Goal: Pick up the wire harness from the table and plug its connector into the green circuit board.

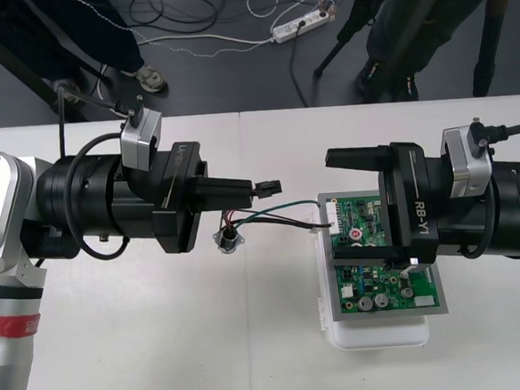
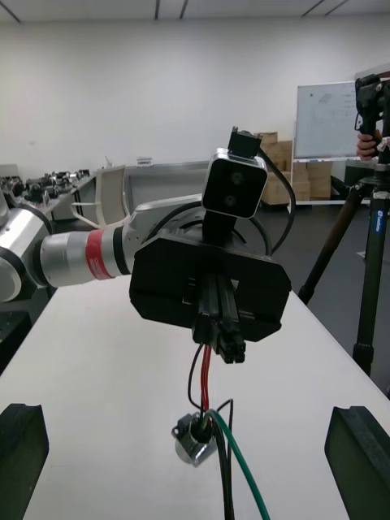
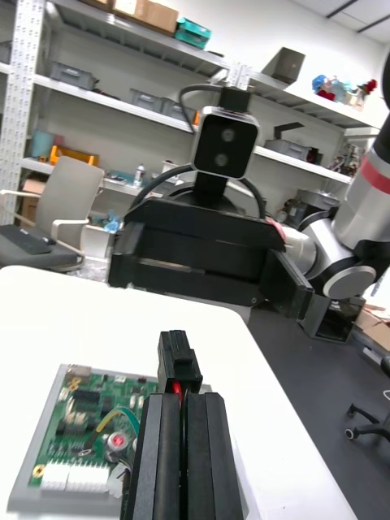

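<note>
My left gripper (image 1: 253, 191) is shut on the harness's small black plug (image 1: 268, 188), held above the table left of the green circuit board (image 1: 381, 271). Red, black and green wires (image 1: 275, 216) sag from it; the round metal socket (image 1: 228, 242) hangs below, and the wire ends trail toward the board's left edge. In the left wrist view the plug (image 3: 177, 366) sticks out between the closed fingers (image 3: 162, 455), with the board (image 3: 81, 422) beyond. My right gripper (image 1: 346, 207) is open over the board, facing the left one. The right wrist view shows plug (image 2: 230, 345) and socket (image 2: 195, 439).
The board sits on a white base (image 1: 377, 334) at the table's right centre. Bare table lies in front of and behind both arms. The table's far edge (image 1: 254, 111) runs along the top, with dark floor, cables and a power strip (image 1: 300, 24) beyond.
</note>
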